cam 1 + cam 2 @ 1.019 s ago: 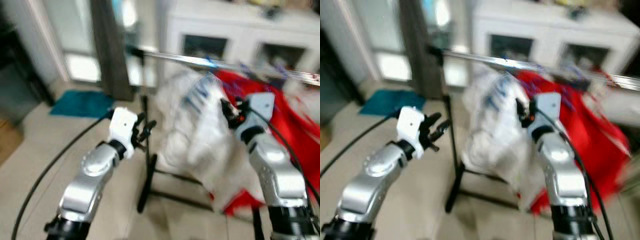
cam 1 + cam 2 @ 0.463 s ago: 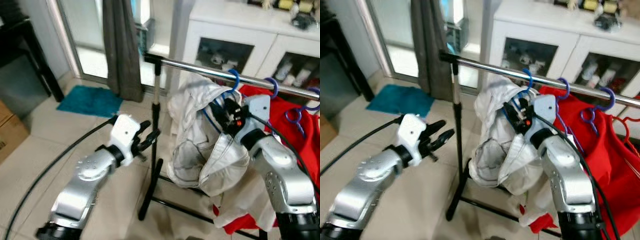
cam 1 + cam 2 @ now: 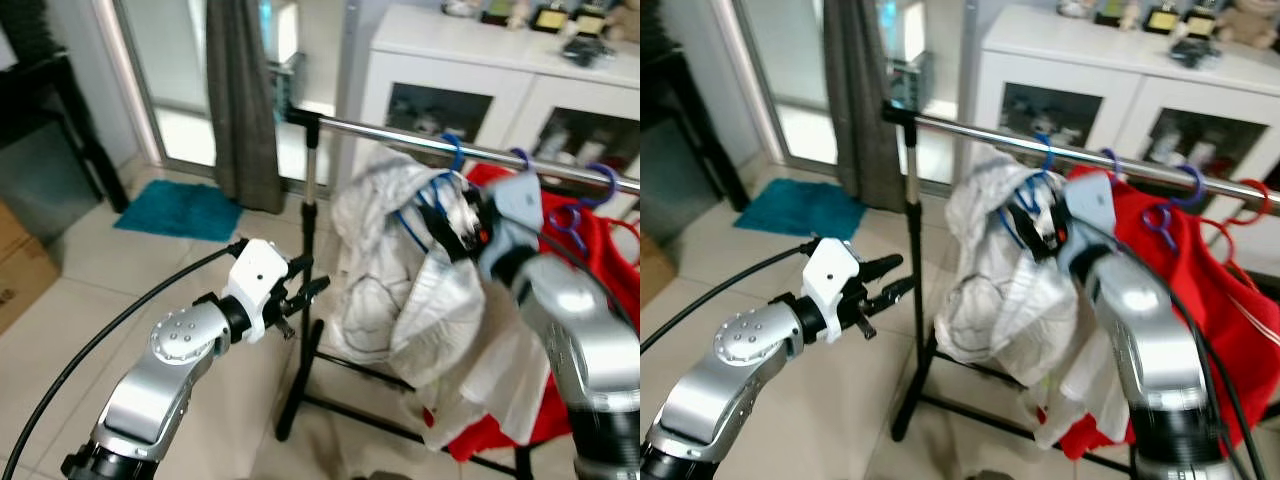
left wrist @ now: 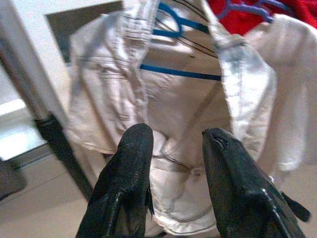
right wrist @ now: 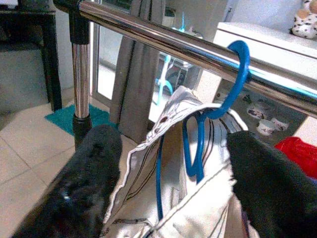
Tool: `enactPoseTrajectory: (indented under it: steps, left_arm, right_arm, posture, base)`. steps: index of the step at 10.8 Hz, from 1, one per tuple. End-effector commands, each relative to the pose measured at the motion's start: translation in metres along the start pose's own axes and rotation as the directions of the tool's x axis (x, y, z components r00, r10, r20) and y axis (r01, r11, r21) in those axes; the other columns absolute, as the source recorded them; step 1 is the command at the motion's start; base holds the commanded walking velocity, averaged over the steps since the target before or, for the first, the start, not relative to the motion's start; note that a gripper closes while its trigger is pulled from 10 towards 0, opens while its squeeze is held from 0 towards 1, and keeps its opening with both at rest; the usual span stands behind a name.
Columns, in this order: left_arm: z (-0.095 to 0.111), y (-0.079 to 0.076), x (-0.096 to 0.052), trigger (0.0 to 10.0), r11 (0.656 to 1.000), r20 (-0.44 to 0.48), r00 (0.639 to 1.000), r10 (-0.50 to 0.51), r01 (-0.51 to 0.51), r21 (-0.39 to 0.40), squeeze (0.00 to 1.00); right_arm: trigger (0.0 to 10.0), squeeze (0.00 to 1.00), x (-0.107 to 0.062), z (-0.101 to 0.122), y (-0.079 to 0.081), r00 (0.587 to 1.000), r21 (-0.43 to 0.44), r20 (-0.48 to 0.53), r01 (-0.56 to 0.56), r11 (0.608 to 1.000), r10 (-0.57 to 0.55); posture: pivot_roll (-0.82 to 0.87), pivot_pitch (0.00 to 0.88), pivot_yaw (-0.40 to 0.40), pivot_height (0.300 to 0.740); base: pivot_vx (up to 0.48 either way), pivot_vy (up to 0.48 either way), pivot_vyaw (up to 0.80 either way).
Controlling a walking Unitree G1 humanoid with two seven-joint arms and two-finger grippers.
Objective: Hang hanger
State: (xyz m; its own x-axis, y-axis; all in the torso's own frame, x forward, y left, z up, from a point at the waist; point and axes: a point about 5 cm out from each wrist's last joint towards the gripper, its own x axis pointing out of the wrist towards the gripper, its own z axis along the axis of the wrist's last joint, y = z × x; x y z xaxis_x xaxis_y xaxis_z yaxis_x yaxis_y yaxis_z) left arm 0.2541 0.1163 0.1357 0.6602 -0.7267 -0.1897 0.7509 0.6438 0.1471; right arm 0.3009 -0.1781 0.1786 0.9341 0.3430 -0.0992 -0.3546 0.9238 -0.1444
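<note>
A blue hanger point(image 5: 198, 144) carrying a white shirt point(image 3: 400, 270) has its hook point(image 5: 237, 69) over the chrome rail point(image 3: 400, 140). My right gripper point(image 5: 171, 148) is just in front of the hanger's neck, open, with its fingers spread to either side and touching nothing. In the eye views the right gripper point(image 3: 455, 225) is in front of the shirt's collar. My left gripper point(image 3: 305, 285) is open beside the rack's upright post point(image 3: 310, 200), pointing at the shirt point(image 4: 173, 99), and holds nothing.
Red garments point(image 3: 1220, 270) on more hangers point(image 3: 1170, 200) fill the rail to the right. A white cabinet point(image 3: 480, 60) stands behind, a grey curtain point(image 3: 245, 100) and a teal mat point(image 3: 180, 210) to the left. The rack's black foot point(image 3: 295, 390) and a black cable point(image 3: 100, 330) cross the tiled floor.
The view has sharpened and shifted slightly. The hanger's hook stays over the rail. My left gripper has edged right toward the post; the right arm has shifted a little.
</note>
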Motion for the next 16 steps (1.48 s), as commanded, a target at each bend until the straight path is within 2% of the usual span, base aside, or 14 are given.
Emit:
enactPoseTrajectory:
  steps: [1, 3, 5, 7, 13, 16]
  left_arm:
    - [0.002, -0.001, 0.001, 10.0, 1.0, -0.008, 1.0, -0.027, 0.027, 0.01, 0.0]
    - [0.003, -0.002, 0.003, 10.0, 0.998, -0.008, 0.998, -0.066, 0.066, 0.012, 0.0]
    - [0.004, -0.004, 0.004, 10.0, 0.997, -0.008, 0.997, -0.078, 0.078, 0.01, 0.0]
    - [0.003, -0.004, 0.003, 10.0, 0.997, -0.017, 0.997, -0.08, 0.08, 0.009, 0.0]
    - [0.004, -0.005, 0.004, 10.0, 0.994, -0.017, 0.994, -0.11, 0.11, 0.018, 0.0]
    - [0.012, -0.012, 0.008, 10.0, 0.982, 0.03, 0.982, -0.187, 0.186, 0.037, 0.0]
  right_arm:
    - [10.0, 0.0, 0.004, -0.001, 0.004, 0.999, -0.014, -0.023, -0.04, 0.999, 0.04]
    - [10.0, 0.0, 0.012, 0.003, 0.01, 0.994, -0.045, -0.05, -0.101, 0.994, 0.099]
    - [10.0, 0.0, 0.018, 0.002, 0.009, 0.991, -0.056, -0.096, -0.098, 0.994, 0.093]
    - [10.0, 0.0, 0.027, 0.0, -0.001, 0.988, -0.096, -0.155, -0.017, 0.995, 0.002]
    - [10.0, 0.0, 0.024, -0.001, -0.012, 0.97, -0.169, -0.217, 0.07, 0.983, -0.107]
    - [10.0, 0.0, 0.04, -0.003, -0.012, 0.955, -0.206, -0.262, 0.085, 0.975, -0.139]
  posture:
    - [-0.04, 0.0, -0.05, 0.74]
    - [-0.03, 0.0, -0.063, 0.74]
    - [-0.03, 0.0, -0.071, 0.74]
    - [-0.02, 0.0, -0.077, 0.74]
    - [-0.03, 0.0, -0.064, 0.74]
    - [-0.03, 0.0, -0.062, 0.74]
  base:
    - [0.0, 0.0, 0.0]
    - [0.0, 0.0, 0.0]
    - [0.0, 0.0, 0.0]
    - [0.0, 0.0, 0.0]
    - [0.0, 0.0, 0.0]
    - [0.0, 0.0, 0.0]
